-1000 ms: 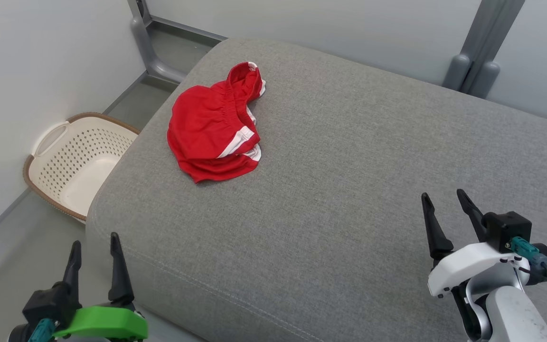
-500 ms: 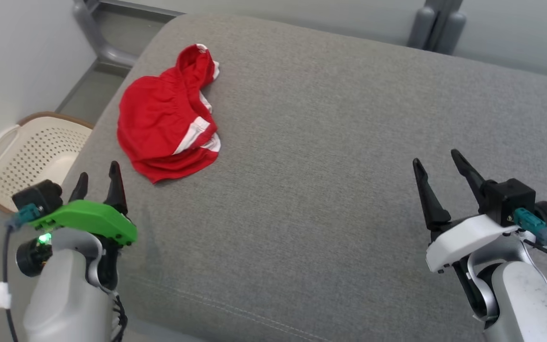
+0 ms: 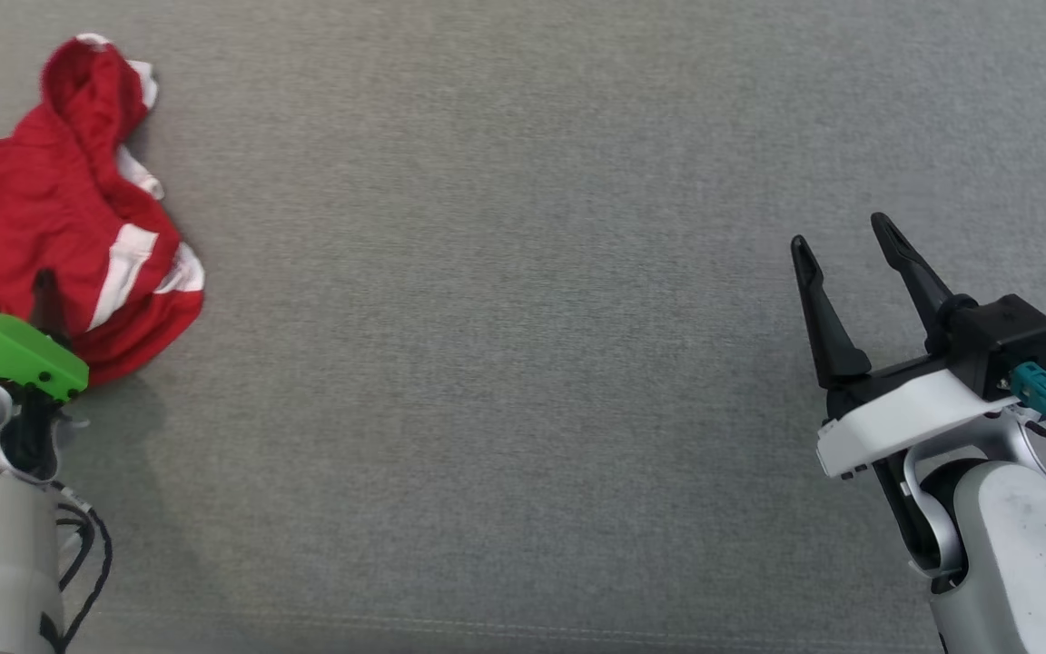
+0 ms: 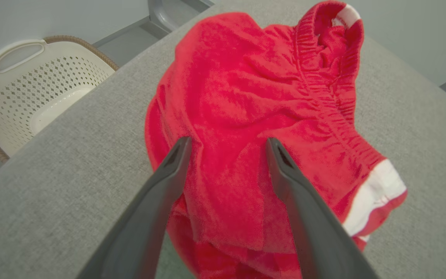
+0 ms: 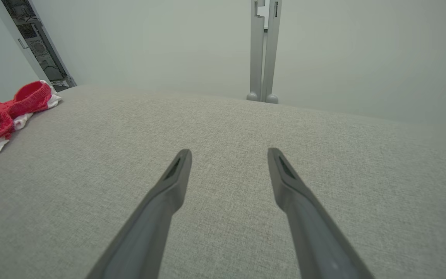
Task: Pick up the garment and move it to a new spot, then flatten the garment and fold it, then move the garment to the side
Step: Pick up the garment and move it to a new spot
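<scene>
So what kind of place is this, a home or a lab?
Likely a test room staged for laundry folding rather than a lived-in home: red shorts lie crumpled on a large grey upholstered cushion, a cream perforated laundry basket stands beside it, and the walls are bare.

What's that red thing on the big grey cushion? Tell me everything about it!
The red garment looks like soft, fuzzy cloth, maybe shorts, with a gathered stretchy band and white stripes at the hems. It lies crumpled in a heap on the grey cushion, near its left edge. The left gripper hangs over it, jaws open; whether it touches the cloth I cannot tell.
</scene>
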Robot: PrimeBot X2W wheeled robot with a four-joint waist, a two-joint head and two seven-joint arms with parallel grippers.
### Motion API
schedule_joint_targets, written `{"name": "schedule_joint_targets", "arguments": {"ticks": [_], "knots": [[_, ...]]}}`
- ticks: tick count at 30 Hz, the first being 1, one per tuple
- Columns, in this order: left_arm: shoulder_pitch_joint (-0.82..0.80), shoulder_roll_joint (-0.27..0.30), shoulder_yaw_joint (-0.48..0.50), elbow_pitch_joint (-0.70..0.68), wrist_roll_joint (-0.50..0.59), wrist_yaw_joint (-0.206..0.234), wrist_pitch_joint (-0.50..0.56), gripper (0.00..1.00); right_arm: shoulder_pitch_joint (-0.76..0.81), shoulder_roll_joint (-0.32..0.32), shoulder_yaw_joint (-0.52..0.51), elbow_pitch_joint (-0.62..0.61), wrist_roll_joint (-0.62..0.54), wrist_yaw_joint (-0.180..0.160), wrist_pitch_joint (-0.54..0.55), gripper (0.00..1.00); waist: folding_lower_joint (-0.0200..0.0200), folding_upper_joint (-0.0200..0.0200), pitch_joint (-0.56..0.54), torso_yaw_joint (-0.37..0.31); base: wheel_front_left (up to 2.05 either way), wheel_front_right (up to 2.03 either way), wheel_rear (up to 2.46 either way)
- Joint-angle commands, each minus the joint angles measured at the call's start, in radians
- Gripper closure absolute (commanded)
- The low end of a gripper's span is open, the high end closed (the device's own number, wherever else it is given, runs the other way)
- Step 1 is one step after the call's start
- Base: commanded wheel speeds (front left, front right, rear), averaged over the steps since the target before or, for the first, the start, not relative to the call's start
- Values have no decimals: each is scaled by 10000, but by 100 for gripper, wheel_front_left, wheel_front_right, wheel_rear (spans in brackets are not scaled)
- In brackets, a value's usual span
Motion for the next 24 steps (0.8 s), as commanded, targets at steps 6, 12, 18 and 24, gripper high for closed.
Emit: {"name": "schedule_joint_targets", "arguments": {"ticks": [6, 12, 18, 24], "knots": [[-176, 93, 159, 855, -406, 186, 1315, 0, -163, 102, -25, -170, 102, -13, -260, 0, -1, 0, 1407, -1792, 0, 0, 0], [0, -271, -400, 917, -255, -157, 2132, 100, -138, 227, 73, 96, 210, -12, -457, 0, -1, 0, 954, -1677, 0, 0, 0], [-123, 333, -635, -185, -91, -325, 1628, 100, 9, 399, 185, 660, 382, -12, -762, 0, -1, 0, 16, -1519, 0, 0, 0], [-475, 422, -998, -2360, -375, -403, 1603, 100, 257, 591, 191, 1233, 544, -12, -1049, 0, -1, 0, -1002, -1587, 0, 0, 0]]}}
